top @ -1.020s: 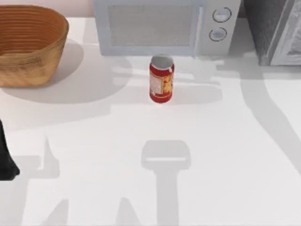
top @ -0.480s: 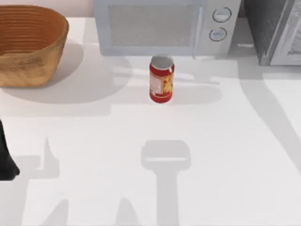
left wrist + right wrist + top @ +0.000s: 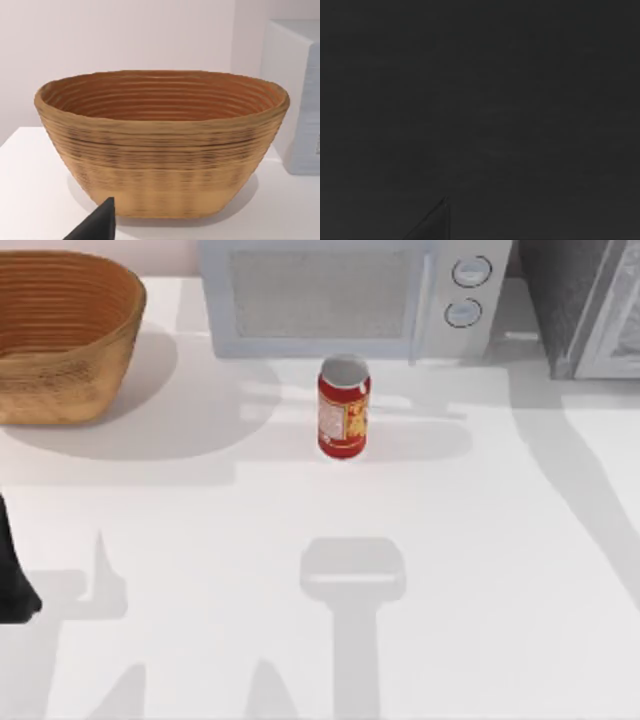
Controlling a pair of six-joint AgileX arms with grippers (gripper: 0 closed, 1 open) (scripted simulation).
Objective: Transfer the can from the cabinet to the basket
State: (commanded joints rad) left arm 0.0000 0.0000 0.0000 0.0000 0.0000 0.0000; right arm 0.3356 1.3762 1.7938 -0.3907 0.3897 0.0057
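The red can [image 3: 343,408] with its yellow-and-white label and silver top stands upright on the white table, just in front of the microwave. The tan wicker basket [image 3: 60,335] sits at the back left with nothing inside it; the left wrist view faces its ribbed wall [image 3: 160,150] from close by. The dark grey speckled cabinet [image 3: 570,300] with its pale framed door [image 3: 620,325] stands at the back right. My left arm [image 3: 12,580] rests at the table's left edge, well short of the can, and a dark piece of its gripper [image 3: 97,225] shows before the basket. The right wrist view is dark.
A white microwave [image 3: 340,295] with two round knobs [image 3: 468,290] stands at the back centre between basket and cabinet. The white table [image 3: 450,590] stretches open in front of the can. Arm shadows lie across its middle and right.
The shadows at the back right near the cabinet have shifted slightly. The can, the basket and my left arm stay where they were.
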